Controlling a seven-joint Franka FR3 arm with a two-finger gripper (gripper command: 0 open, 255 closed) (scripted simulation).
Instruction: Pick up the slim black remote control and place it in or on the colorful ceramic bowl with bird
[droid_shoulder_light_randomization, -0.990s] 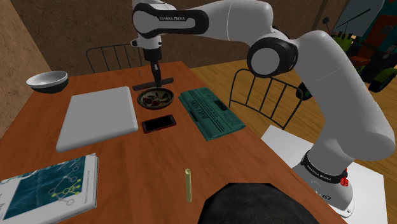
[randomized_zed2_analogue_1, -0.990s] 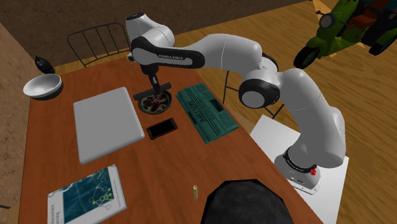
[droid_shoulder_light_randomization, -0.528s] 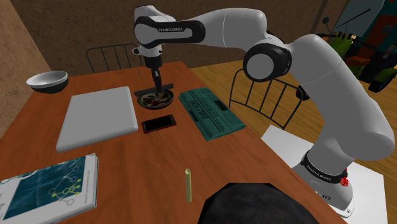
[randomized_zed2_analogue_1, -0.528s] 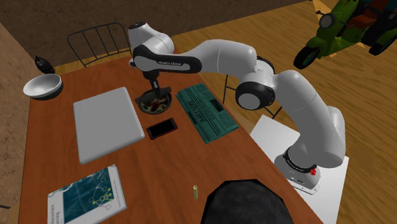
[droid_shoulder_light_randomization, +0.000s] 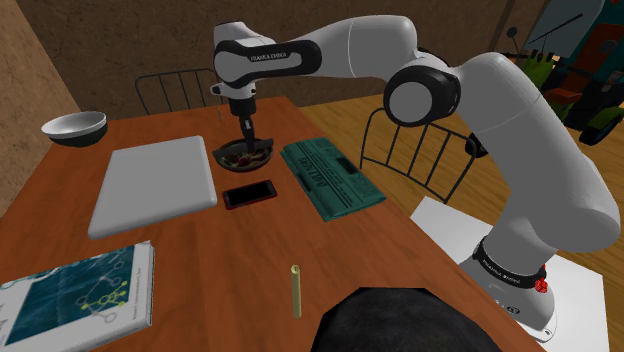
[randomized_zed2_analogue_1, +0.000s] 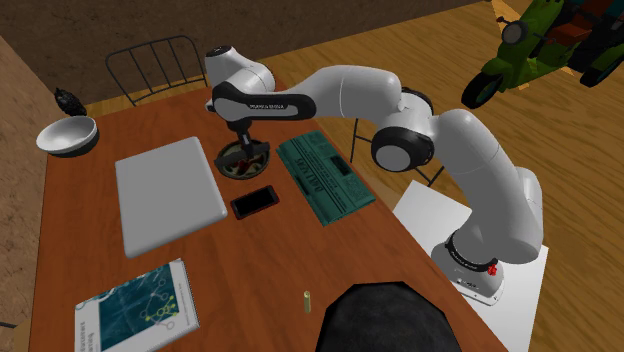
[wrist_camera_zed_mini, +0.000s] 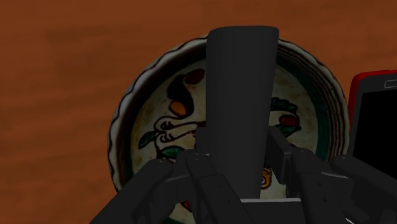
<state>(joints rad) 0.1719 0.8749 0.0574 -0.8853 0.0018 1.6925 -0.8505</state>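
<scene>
While the end effector (wrist_camera_zed_mini: 238, 181) is clasping the remote (wrist_camera_zed_mini: 242, 89), its long axis is spanning the bowl (wrist_camera_zed_mini: 122, 137), lower than before.

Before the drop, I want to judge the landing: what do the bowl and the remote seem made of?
The bowl looks like glazed ceramic: a cream surface with a painted bird and a scalloped dark rim. The remote is a plain matt black slab, probably plastic, though no detail confirms it.
</scene>
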